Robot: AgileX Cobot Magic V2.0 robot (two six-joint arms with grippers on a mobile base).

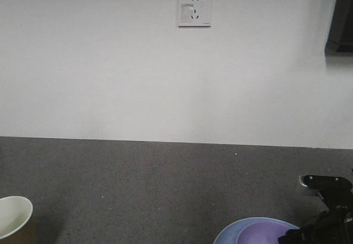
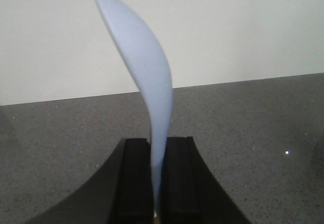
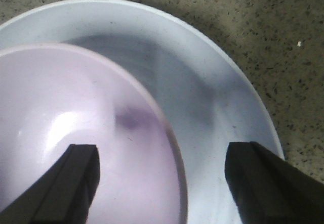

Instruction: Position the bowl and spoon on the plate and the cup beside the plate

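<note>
The left tool (image 2: 157,150) pinches the blue spoon (image 2: 149,72), which stands straight up. The right tool (image 3: 162,158) is spread wide over the purple bowl (image 3: 66,133), which sits on the blue plate (image 3: 212,97). The cup (image 1: 14,217) stands well apart from them on the counter (image 1: 165,183). The writing on the wall socket (image 1: 194,8) is too tiny to read.

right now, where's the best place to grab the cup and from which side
Likely the side wall of the cup just below its rim, coming in level from the side facing the plate. It stands upright, mouth up, and its other side is cut off in the front view.
</note>
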